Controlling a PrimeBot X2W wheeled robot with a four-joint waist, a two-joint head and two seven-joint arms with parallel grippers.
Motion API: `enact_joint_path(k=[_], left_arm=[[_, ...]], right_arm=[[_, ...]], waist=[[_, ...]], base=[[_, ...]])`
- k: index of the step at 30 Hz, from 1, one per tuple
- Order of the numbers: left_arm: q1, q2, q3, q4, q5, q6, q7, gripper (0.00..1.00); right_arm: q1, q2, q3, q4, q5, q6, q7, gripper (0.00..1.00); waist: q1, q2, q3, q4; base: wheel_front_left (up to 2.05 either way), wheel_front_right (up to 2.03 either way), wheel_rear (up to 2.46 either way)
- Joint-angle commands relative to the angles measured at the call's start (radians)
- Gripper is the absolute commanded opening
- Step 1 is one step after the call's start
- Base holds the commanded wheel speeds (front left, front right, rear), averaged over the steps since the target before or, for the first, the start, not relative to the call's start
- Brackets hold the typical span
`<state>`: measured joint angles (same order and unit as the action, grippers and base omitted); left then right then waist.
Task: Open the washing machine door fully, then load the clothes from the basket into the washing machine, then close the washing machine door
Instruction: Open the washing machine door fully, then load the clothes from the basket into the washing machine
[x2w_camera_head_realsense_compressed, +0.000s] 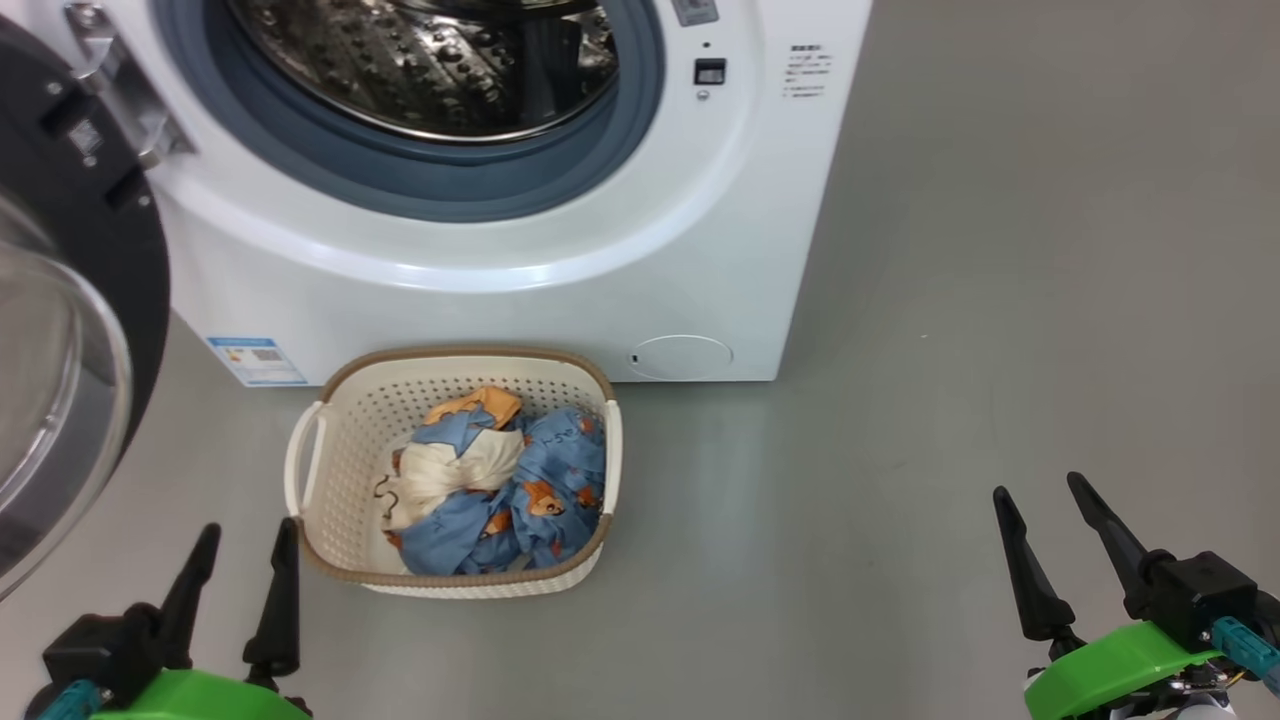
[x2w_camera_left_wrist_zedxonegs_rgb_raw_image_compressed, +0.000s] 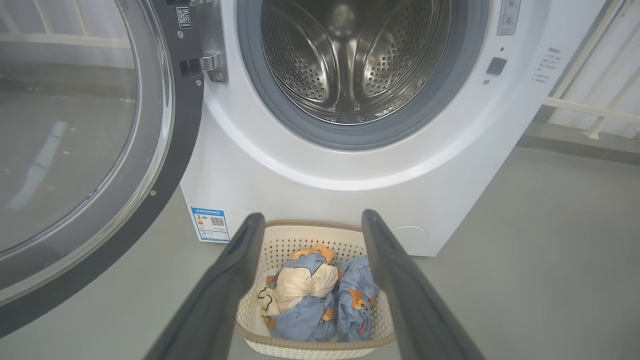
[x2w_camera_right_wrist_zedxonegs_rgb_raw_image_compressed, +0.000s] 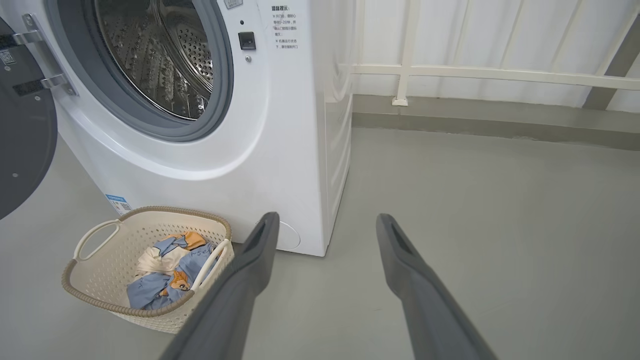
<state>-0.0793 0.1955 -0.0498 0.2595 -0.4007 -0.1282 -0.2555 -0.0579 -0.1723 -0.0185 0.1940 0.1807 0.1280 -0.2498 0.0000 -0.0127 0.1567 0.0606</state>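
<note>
Status: the washing machine door stands swung open at the left of the washing machine. You find the clothes piled in the basket on the floor just before it. The left gripper and the right gripper hover with fingers apart, holding nothing.

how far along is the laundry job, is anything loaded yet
Done: the washing machine door stands swung wide open to the left. In hand: nothing; the left tool and right tool are both open and empty, the left one close beside the basket. Left: the clothes lie in the basket and the drum looks empty, so loading and closing remain.
</note>
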Motion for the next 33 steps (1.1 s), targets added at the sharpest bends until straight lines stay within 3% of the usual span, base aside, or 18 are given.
enact_joint_path(k=[1, 26, 33], left_arm=[[-0.008, 0.034, 0.029, -0.029, -0.005, -0.002, -0.006, 1.0], [0.011, 0.05, 0.007, -0.074, -0.005, -0.002, -0.006, 1.0], [0.016, 0.058, -0.002, -0.08, -0.009, -0.002, -0.006, 1.0]], right_arm=[[-0.001, -0.005, 0.011, -0.028, 0.003, 0.003, -0.012, 1.0], [0.005, 0.011, -0.008, -0.032, 0.001, 0.003, -0.012, 1.0], [0.009, 0.014, -0.003, -0.032, -0.001, 0.003, -0.012, 1.0]], waist=[[0.0, 0.0, 0.004, -0.018], [0.0, 0.0, 0.003, -0.051], [0.0, 0.0, -0.002, -0.053]], base=[[0.0, 0.0, 0.0], [0.0, -0.01, 0.01], [0.35, -0.97, 0.62]])
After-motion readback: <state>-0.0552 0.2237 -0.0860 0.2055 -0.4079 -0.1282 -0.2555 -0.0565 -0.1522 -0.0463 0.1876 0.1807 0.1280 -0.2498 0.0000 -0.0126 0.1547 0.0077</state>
